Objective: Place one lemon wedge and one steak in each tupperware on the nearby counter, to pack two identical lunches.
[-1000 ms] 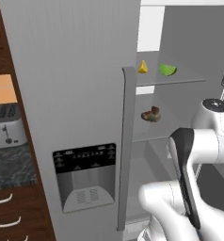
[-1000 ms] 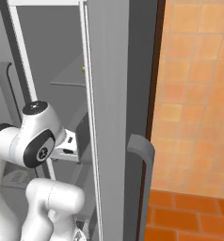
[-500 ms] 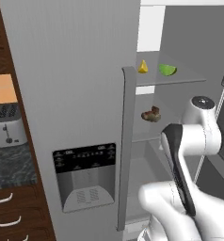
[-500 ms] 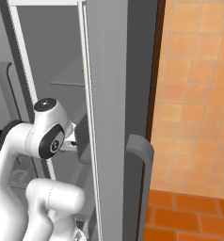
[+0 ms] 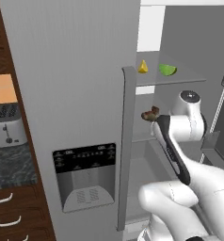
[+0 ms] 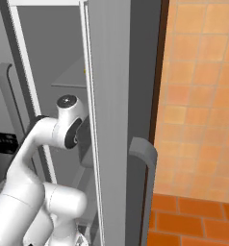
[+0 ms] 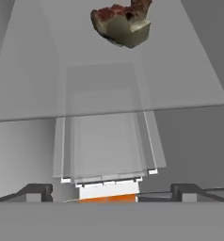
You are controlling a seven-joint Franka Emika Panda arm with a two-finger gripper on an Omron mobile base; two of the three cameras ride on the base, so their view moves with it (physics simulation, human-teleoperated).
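A lumpy brown-and-reddish steak (image 7: 122,22) lies on a glass fridge shelf (image 7: 180,84), ahead of and above my gripper (image 7: 111,192). The gripper is open, its two dark fingertips (image 7: 36,192) spread wide with nothing between them. In the left base view the steak (image 5: 150,114) sits on the middle shelf, right beside my arm's wrist (image 5: 188,98). A yellow lemon wedge (image 5: 142,67) rests on the shelf above, next to a green lime wedge (image 5: 167,70). The black speckled counter (image 5: 10,167) is at the far left. The tupperware is out of view.
The fridge's grey left door (image 5: 85,117) with its dispenser panel (image 5: 84,176) stands between fridge and counter. A toaster (image 5: 8,129) sits on the counter. The open right door's handle (image 6: 143,153) and an orange tiled wall (image 6: 203,96) lie to the right.
The arm has risen and swung in toward the fridge's middle shelf, bringing the wrist up beside the steak. The gripper has stayed open.
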